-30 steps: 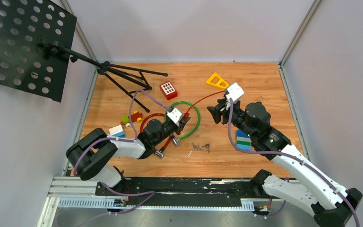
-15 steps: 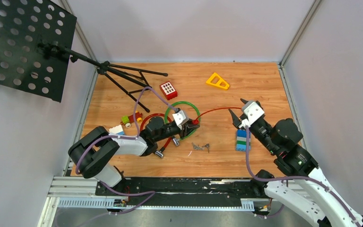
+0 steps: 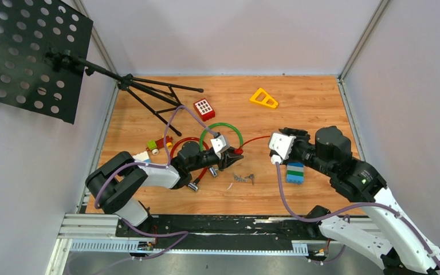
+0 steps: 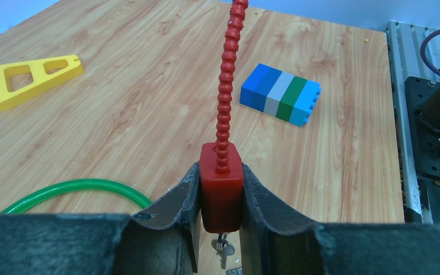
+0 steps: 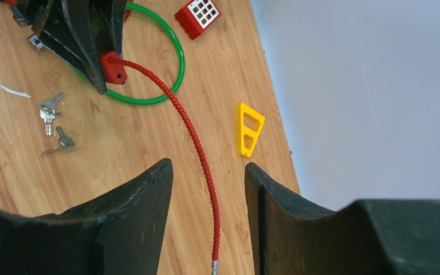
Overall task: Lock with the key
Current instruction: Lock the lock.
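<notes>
We see a wooden tabletop (image 3: 298, 103) walled in by grey panels, with a black perforated music stand (image 3: 28, 57) leaning over its far left corner, tripod legs on the wood. Both arms reach in from the near edge.

The left claw (image 3: 227, 157) lies low near the middle of the tabletop and pinches the red lock body (image 4: 222, 183) squarely between its two fingers. The right claw (image 5: 207, 166) points toward it from the right with its fingers spread and gripping nothing. In its wrist view the loose end of the red ribbed cable (image 5: 192, 134) shows in the gap between them, without visibly touching either one.

That cable runs out of the lock body and curves up through the air to its metal tip (image 5: 213, 264). A green hoop (image 4: 86, 183) lies flat on the wood just behind the left claw.

A stack of blue, grey and green bricks (image 4: 281, 94) sits by the right arm. A yellow triangular frame (image 4: 40, 85) lies toward the far edge, and a red brick with a white grid (image 3: 204, 109) sits left of it.

The keys (image 5: 48, 112) lie on the tabletop just on the near side of the lock body, touched by neither claw.
</notes>
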Robot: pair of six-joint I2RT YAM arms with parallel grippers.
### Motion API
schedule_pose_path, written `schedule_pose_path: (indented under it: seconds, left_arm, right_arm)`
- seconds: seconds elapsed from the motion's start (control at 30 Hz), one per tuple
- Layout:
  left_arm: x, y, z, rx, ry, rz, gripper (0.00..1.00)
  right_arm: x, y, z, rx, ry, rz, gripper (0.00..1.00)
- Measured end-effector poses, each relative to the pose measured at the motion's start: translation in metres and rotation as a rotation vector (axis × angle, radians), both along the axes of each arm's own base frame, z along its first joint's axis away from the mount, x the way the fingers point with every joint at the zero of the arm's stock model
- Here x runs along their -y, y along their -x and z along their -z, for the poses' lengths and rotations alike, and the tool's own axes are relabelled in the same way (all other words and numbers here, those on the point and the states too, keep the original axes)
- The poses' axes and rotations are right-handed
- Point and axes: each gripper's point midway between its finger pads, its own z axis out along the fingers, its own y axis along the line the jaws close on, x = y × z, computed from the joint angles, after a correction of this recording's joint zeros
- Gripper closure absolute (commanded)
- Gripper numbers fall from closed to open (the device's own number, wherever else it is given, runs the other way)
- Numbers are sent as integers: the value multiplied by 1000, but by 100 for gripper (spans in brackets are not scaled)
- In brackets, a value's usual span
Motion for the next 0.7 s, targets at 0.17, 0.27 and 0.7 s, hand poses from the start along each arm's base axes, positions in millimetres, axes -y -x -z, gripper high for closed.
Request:
schedule_pose_path:
  seconds: [0.17, 0.27, 0.7]
  left_arm:
    - [0, 0, 0, -1, 0, -1, 100]
    - [0, 0, 0, -1, 0, -1, 100]
    - [0, 0, 2, -5, -3, -2, 100]
  right_arm:
    - [4, -2, 1, -22, 56, 8, 53]
    - [11, -6, 10, -34, 103, 46, 54]
    - [21, -27, 44, -66, 207, 151, 63]
